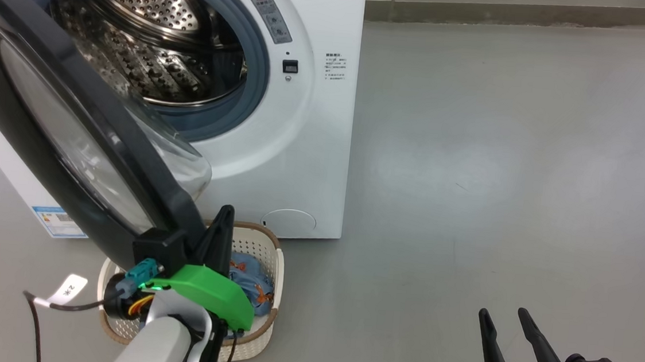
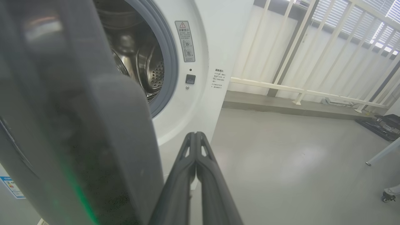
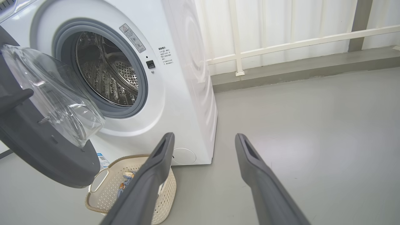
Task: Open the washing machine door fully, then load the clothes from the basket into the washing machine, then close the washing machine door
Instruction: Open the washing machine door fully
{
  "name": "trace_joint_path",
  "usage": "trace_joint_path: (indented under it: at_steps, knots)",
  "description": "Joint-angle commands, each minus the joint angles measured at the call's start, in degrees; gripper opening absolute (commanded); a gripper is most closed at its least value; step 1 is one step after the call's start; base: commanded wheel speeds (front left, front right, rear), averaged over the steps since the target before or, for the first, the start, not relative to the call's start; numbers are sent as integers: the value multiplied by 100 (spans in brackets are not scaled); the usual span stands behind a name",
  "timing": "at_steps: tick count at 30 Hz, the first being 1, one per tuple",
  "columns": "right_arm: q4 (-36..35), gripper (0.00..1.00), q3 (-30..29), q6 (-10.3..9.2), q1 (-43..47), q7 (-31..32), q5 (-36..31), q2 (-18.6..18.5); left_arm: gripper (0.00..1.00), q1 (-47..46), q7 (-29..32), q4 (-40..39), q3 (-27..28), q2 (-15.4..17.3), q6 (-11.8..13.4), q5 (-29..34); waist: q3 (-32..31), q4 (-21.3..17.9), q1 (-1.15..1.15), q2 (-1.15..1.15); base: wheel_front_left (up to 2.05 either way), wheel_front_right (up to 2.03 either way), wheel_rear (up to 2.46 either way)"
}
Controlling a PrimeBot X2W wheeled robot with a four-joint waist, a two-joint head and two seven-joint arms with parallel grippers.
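Smooth grey floor (image 1: 502,160), washing machine (image 1: 314,146) at 11 o'clock. From wrist views, white railing (image 3: 281,47) behind. Left gripper (image 2: 196,137) together, right gripper (image 3: 203,137) wide apart.

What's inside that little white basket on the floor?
Light-blue clothes with orange figures lie in the basket. The left gripper and its arm cover most of the inside, so how much is there cannot be told.

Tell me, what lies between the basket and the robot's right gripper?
Only bare grey floor separates the basket from the right gripper, jaws open; the head view shows it.
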Motion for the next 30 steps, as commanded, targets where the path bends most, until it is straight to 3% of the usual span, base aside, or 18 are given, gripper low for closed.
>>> trace_joint_path:
  at_steps: [1, 14, 30]
  knots:
    - [-117, 100, 145, 10, -246, -75, 29, -32, 0, -316, -34, -74, 190, 65, 39, -43, 5, -6, 0, 0, 0, 0, 0]
    - [-103, 100, 92, 10, -220, -103, 58, -32, 0, -283, -34, 25, 244, 65, 21, -62, 15, 116, 0, 0, 0, 0, 0]
    - [-96, 100, 137, 10, -192, -98, 75, -32, 0, -153, -34, -22, 105, 65, 17, -90, -8, 697, 0, 0, 0, 0, 0]
